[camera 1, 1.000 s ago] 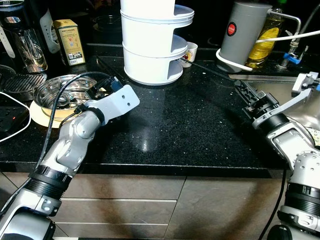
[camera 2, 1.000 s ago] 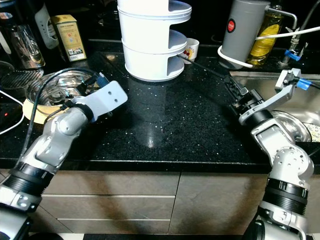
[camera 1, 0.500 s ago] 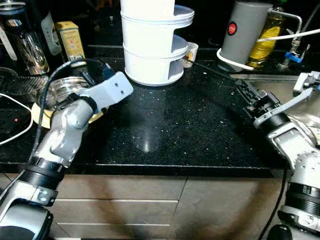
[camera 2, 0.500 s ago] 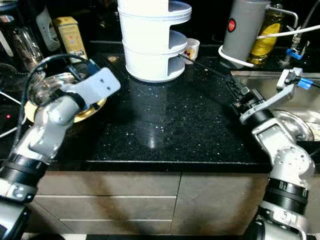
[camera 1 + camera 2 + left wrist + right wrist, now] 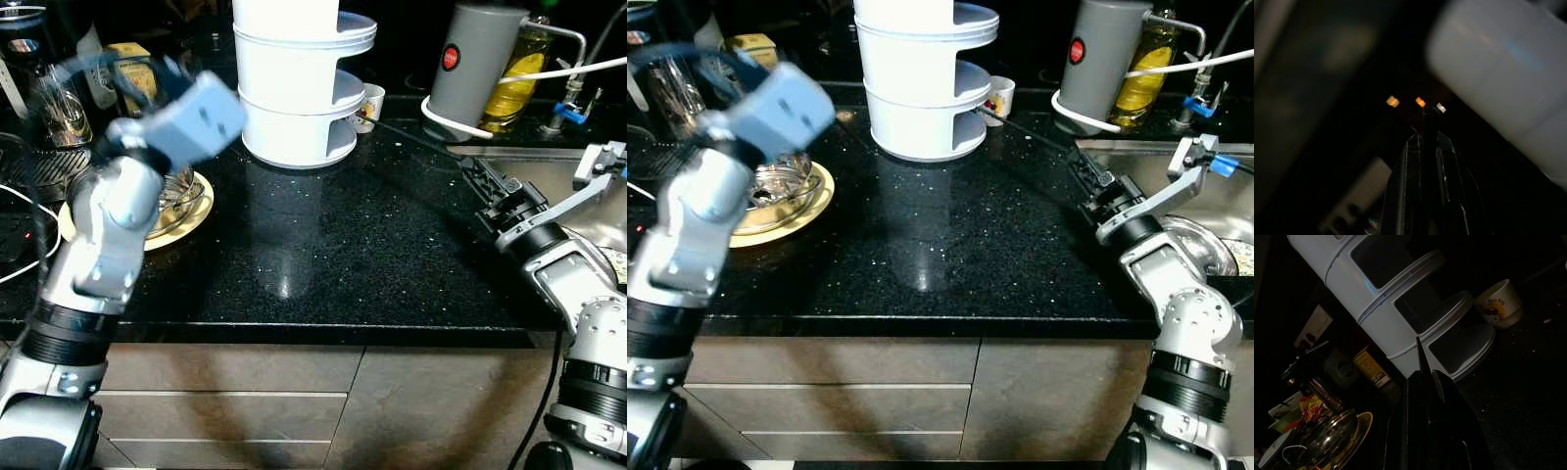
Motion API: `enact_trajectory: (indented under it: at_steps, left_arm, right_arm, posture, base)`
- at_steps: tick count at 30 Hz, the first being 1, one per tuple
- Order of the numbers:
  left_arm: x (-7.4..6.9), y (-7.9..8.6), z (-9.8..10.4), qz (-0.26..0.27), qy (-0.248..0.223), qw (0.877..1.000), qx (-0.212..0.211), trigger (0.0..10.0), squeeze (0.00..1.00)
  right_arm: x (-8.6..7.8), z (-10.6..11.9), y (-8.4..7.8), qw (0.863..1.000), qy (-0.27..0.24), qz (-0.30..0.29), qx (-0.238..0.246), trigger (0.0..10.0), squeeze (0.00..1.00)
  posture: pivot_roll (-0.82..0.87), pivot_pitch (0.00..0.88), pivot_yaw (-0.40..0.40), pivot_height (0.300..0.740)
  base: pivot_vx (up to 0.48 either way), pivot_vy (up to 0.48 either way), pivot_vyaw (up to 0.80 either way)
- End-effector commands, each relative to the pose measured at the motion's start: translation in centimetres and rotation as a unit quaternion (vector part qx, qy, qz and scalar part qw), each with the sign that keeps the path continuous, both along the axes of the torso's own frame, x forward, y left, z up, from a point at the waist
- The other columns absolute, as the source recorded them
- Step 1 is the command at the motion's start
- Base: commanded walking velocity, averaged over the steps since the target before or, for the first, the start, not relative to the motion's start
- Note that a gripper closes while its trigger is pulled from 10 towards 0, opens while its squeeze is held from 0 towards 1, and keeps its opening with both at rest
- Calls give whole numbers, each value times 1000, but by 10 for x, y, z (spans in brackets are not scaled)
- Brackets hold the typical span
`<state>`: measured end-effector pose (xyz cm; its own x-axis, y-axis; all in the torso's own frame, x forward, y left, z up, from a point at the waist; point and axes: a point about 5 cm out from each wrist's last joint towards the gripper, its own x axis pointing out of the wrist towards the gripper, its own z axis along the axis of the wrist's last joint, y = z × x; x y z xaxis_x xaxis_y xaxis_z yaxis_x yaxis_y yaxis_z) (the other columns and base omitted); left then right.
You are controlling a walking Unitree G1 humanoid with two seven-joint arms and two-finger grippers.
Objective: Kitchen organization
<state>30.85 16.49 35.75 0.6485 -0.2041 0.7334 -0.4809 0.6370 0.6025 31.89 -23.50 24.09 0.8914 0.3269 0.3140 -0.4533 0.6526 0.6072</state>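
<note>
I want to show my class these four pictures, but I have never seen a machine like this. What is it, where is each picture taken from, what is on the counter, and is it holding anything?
This is a humanoid robot with two silver arms, each ending in a gripper of two long black fingers. The two wide pictures come from a stereo camera on its head, looking down at a black counter. The two dark pictures come from cameras on its wrists, looking along the fingers.

The left arm is raised and blurred, above a metal bowl on a yellow plate. The right gripper rests low over the counter beside the sink; its fingers look closed, with a long thin black stick between them.

Also on the counter: a white tiered rack, a small cup, a grey canister, a bottle of yellow oil and a yellow box.
</note>
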Motion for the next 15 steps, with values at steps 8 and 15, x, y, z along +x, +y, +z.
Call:
enact_trajectory:
  at_steps: [8,15]
  left_arm:
    - [-9,-29,-5,-296,92,916,-253,10000,0]
    - [-10,-33,-25,-264,112,922,-261,10000,0]
  right_arm:
    - [4,4,-4,1000,-4,-29,5,10000,0]
    - [5,3,-1,1000,-3,-21,-3,10000,0]
  posture:
    - [11,0,-58,740]
    - [11,0,-60,740]
  base:
    - [0,0,-98]
    - [0,0,-568]
